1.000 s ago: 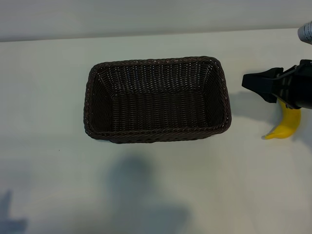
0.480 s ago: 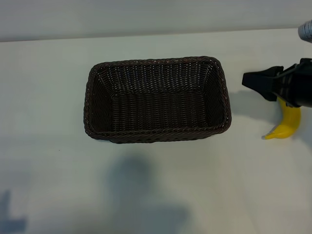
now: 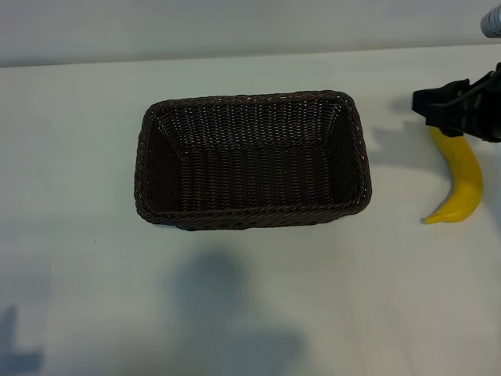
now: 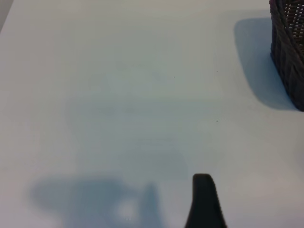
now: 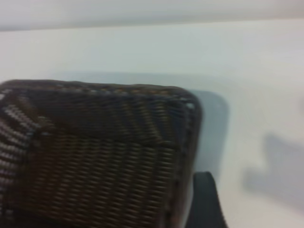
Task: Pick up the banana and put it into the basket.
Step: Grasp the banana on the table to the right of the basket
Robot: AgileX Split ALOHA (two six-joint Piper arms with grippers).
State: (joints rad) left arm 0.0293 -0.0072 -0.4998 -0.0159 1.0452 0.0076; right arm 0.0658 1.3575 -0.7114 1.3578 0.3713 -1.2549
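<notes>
Only overhead: banana (image 3: pixel 462 182) beside basket (image 3: pixel 250 160).

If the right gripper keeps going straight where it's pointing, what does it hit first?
Probably the basket: the right gripper points toward its near end wall, open, with bare table between. Height is unclear; it might pass over the rim.

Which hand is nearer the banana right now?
Right. The right hand sits over the top end of the banana; the left hand is far off, out of the exterior view, beyond the basket.
</notes>
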